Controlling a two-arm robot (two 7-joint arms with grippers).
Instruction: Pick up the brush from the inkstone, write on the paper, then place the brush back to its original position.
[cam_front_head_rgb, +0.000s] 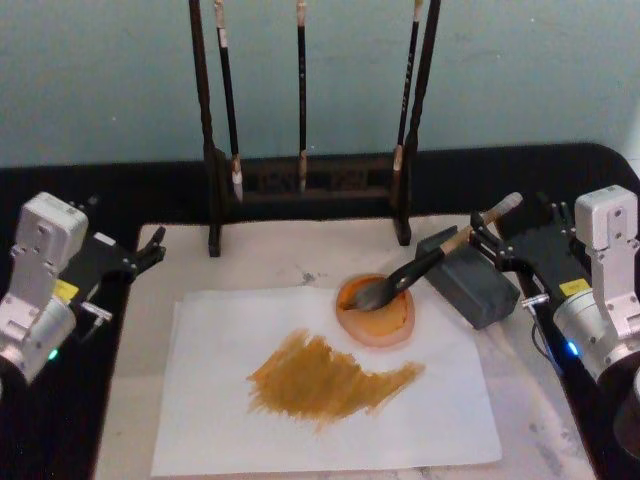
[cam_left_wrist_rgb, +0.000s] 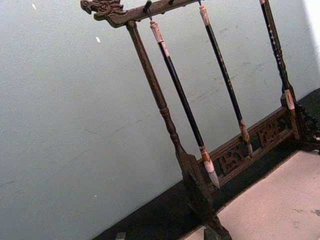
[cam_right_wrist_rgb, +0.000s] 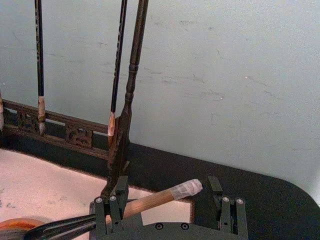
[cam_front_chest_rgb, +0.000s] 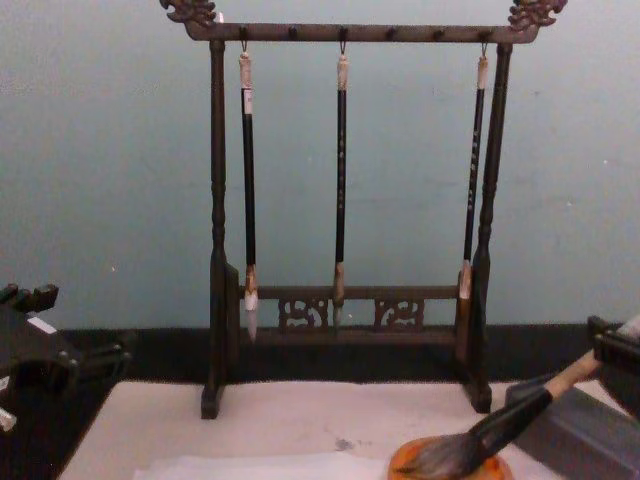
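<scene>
Jaws wide on right gripper (cam_front_head_rgb: 487, 232), straddling but not pinching brush (cam_front_head_rgb: 430, 263), propped on grey inkstone (cam_front_head_rgb: 470, 277), bristles in orange dish (cam_front_head_rgb: 376, 310). Ochre strokes already across paper (cam_front_head_rgb: 325, 378); only withdrawal apparently left. Left gripper (cam_front_head_rgb: 150, 247) parked far left, apparently open.

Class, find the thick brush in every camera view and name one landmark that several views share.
Head view: brush right of centre, bristles in the orange dish.
Left wrist view: not in it.
Right wrist view: handle at the bottom edge.
Chest view: lower right.
Shared landmark: the wooden brush rack.
</scene>
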